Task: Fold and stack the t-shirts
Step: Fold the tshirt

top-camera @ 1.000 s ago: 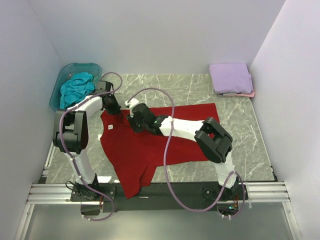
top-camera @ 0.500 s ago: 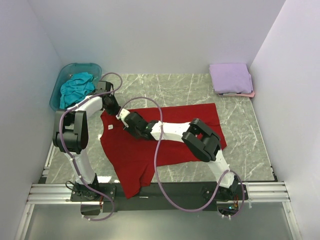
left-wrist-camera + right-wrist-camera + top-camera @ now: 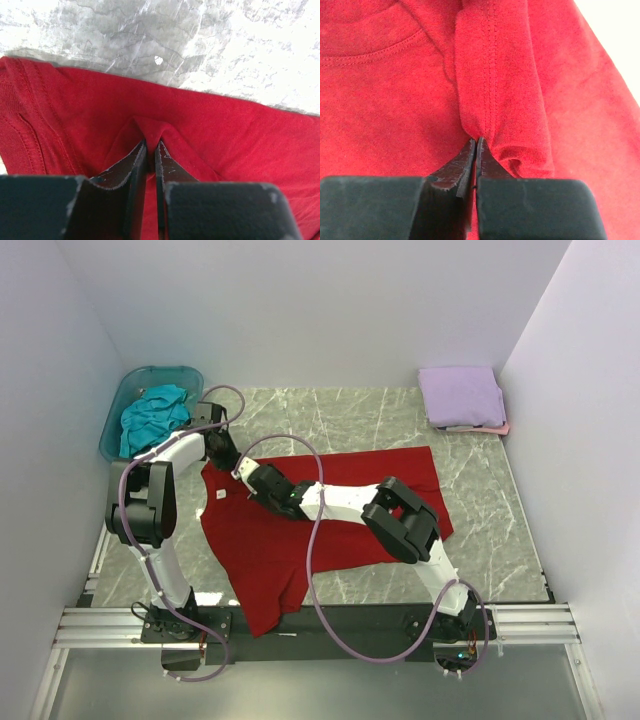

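A deep red t-shirt (image 3: 270, 550) lies spread on the marble table, one sleeve hanging over the near edge. My left gripper (image 3: 222, 456) is at the shirt's far left corner, shut on a pinched ridge of the red cloth (image 3: 225, 125); its jaw tips (image 3: 151, 144) meet at that fold. My right gripper (image 3: 247, 475), close beside the left one, is shut on a folded sleeve hem of the same shirt (image 3: 380, 100), with its tips (image 3: 476, 142) at the seam. A teal shirt (image 3: 152, 416) lies crumpled in the tub. A folded lavender shirt (image 3: 460, 394) lies on a pale pink one (image 3: 495, 428) at the far right.
The translucent blue-green tub (image 3: 112, 422) stands at the far left corner against the wall. White walls close in the table on three sides. A metal rail (image 3: 320, 625) runs along the near edge. Purple cables loop over both arms.
My right gripper has lowered to the red shirt and shut, close beside the left gripper. The left gripper has stayed where it was.
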